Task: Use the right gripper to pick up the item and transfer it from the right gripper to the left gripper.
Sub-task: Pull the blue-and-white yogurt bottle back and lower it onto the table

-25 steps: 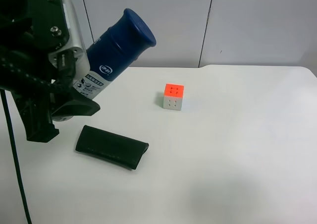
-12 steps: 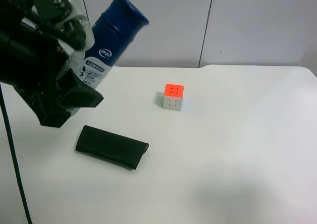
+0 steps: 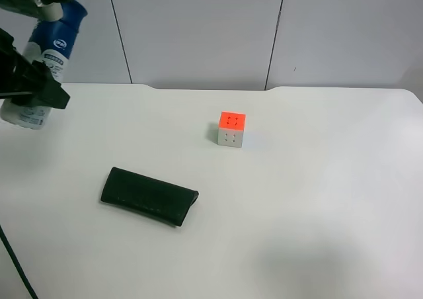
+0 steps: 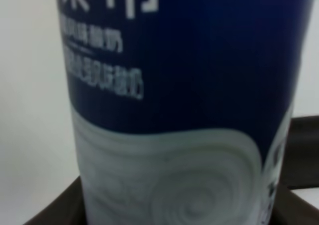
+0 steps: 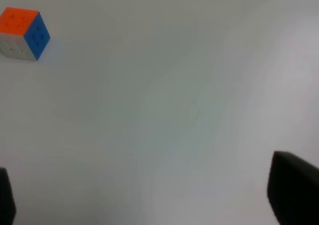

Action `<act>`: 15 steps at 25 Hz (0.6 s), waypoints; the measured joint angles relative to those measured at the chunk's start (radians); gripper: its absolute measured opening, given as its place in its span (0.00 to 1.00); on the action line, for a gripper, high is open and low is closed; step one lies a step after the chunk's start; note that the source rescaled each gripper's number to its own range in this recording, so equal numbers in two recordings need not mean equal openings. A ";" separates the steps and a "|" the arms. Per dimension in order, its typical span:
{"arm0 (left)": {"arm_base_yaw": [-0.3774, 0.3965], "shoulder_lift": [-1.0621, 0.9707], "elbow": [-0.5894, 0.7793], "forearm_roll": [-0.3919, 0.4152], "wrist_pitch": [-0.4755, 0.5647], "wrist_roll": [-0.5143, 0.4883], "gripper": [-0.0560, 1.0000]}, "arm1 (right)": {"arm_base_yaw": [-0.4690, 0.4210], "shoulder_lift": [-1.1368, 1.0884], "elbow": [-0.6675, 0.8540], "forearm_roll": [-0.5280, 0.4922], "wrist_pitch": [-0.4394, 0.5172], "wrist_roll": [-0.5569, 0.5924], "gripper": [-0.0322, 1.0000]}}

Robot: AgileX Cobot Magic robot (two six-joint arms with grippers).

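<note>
Withdrawn to the edge, left hand [image 3: 32, 81] pinches the bottle [image 3: 56, 40]; right hand [image 5: 149, 195] spread over the white table [image 3: 317, 200].

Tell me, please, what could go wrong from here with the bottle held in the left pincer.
1. The left pincer holds the bottle tilted and high, near the exterior high view's left edge; a slip might send it off the table.
2. The right pincer is open and empty, so nothing would back up the grip.
3. A careless descent could strike the dark case lying nearby.
</note>
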 joint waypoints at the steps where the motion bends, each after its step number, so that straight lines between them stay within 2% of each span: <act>1: 0.035 0.018 0.000 0.000 0.000 0.002 0.05 | 0.000 0.000 0.000 0.000 0.000 0.000 1.00; 4: 0.141 0.091 0.000 0.001 -0.002 0.012 0.05 | 0.000 0.000 0.000 0.000 0.000 0.000 1.00; 7: 0.195 0.155 0.001 0.003 -0.013 0.012 0.05 | 0.000 0.000 0.000 0.000 0.000 0.000 1.00; 15: 0.233 0.313 0.041 -0.002 -0.081 0.012 0.05 | 0.000 0.000 0.000 0.000 0.000 0.000 1.00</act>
